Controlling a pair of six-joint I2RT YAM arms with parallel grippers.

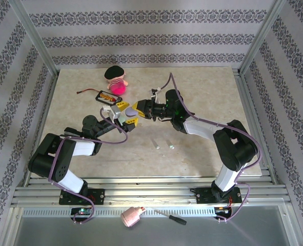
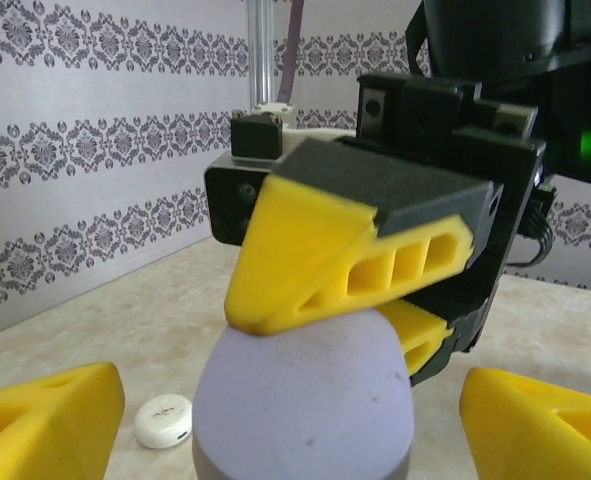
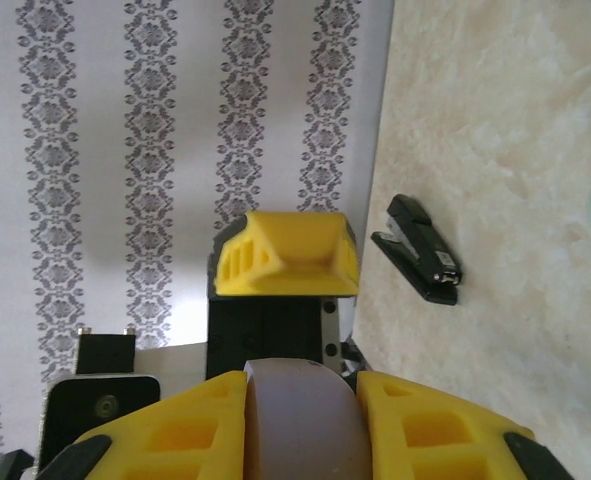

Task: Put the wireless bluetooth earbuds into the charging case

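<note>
Right gripper meets the left gripper nose to nose mid-table, and it looks like a handover! Two pale earbuds lie on the table nearer the bases, well apart from both. Over to the left wrist: the right's yellow fingers pinch the lilac case, while the left's own jaws stand wide either side. Right wrist: fingers clamped snug around it.

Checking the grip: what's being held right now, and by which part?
The right gripper pinches the lilac case by one rounded end; the left gripper stands open either side, holding nothing.
</note>
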